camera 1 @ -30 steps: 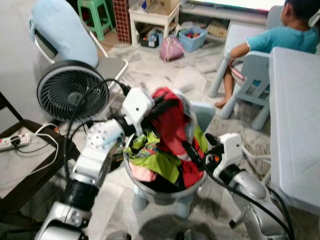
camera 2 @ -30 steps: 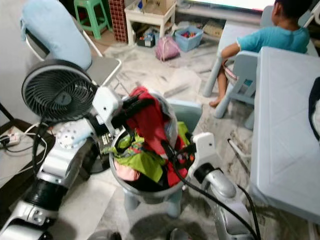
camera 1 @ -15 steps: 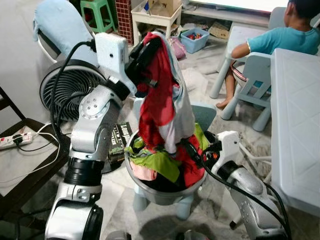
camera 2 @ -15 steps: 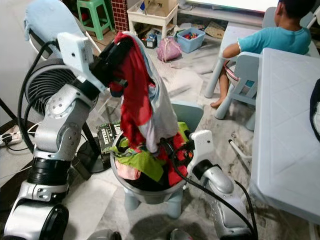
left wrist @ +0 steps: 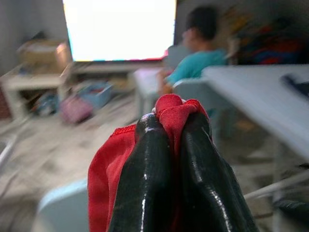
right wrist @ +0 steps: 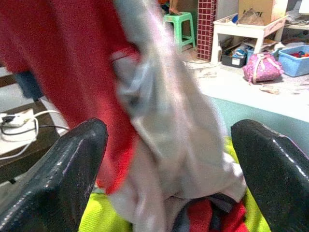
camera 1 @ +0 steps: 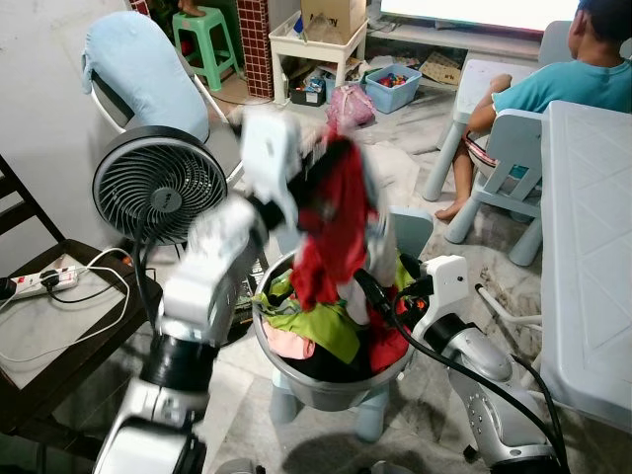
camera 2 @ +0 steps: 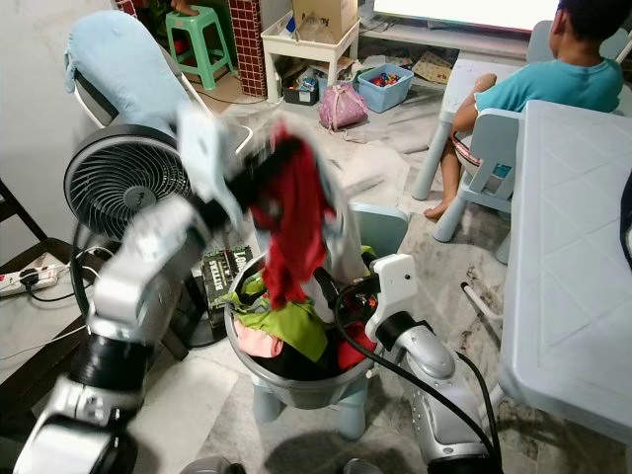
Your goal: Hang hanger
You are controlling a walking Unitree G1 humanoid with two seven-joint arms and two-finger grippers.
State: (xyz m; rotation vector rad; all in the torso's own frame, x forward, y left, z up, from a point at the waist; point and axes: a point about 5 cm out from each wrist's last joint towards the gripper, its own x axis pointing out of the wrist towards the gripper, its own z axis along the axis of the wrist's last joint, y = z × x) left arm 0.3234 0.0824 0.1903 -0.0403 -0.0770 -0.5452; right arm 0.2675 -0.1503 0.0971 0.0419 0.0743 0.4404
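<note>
Red garment [camera 1: 331,222] hangs from the left gripper [left wrist: 174,133], jaws clamped tight on a fold of it, raised above the grey basket [camera 1: 331,390]. Its lower end trails into the basket among green and red clothes [camera 1: 316,326]. Right gripper [right wrist: 169,159] sits at the basket rim, jaws spread wide, gripping nothing. Black fan [camera 1: 155,185] stands just beside. Motion blur obscures the left arm.

Silver arms w/ ribbed black joint rings, white wrist housings, black cables looping alongside. Left pincer [left wrist: 176,140] & right pincer [right wrist: 166,159]: two long glossy black fingers each.
</note>
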